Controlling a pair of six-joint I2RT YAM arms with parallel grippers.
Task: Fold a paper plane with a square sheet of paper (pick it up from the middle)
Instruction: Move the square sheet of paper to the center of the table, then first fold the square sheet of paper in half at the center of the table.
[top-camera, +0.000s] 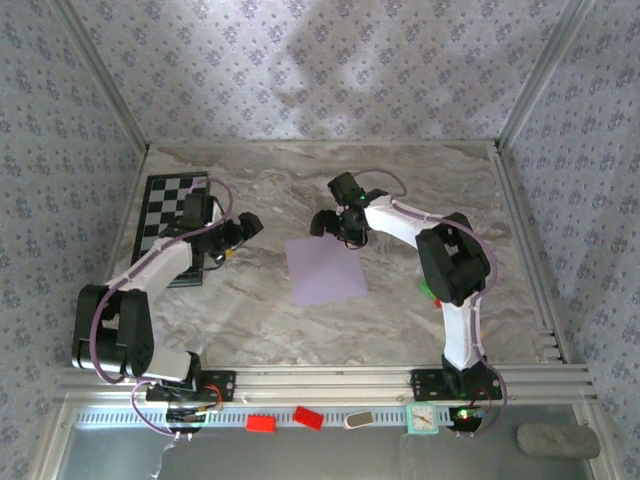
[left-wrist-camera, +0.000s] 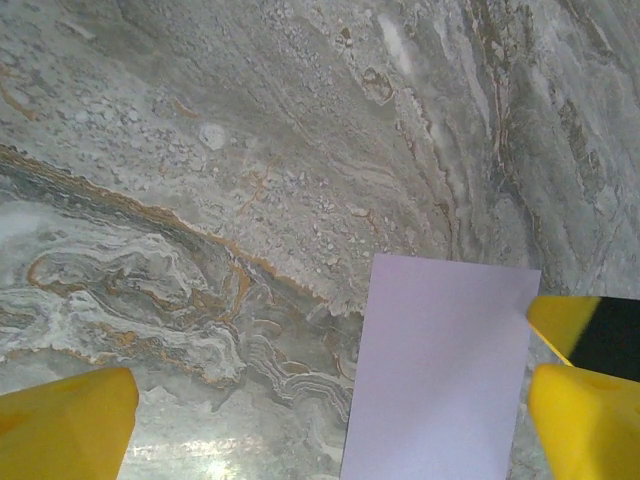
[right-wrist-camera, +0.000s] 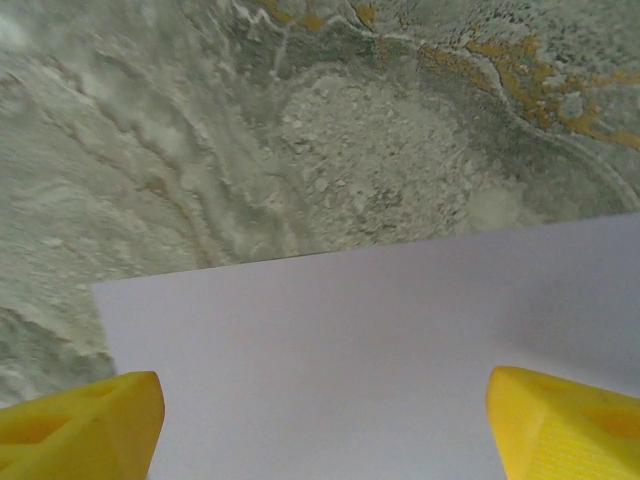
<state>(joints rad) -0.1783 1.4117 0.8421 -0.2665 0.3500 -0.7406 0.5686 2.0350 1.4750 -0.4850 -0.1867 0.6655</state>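
The checkered board (top-camera: 165, 205) is lying at the far left of the marble table (top-camera: 430, 180), partly under my left arm and well apart from the work. My left gripper (top-camera: 246, 225) is hovering just left of the square sheet of paper (top-camera: 325, 270). Its jaws are standing fully open and gripping nothing.

The sheet is lying flat at the middle of the table, between my two grippers, unfolded. Judged by its look, it is very light, thin and limp. It is likely to slide on the smooth marble and to crease under a hard pinch. As the task states, take hold at the middle, pressing lightly so that a ridge is rising between the pads.

My right gripper (top-camera: 322, 223) is hanging over the far edge of the sheet, jaws wide apart and holding nothing, with the paper lying below both yellow fingertips (right-wrist-camera: 80, 425).

Nothing is standing on the sheet. Two small red blocks (top-camera: 262, 423) are sitting on the near rail, clear of the reach.
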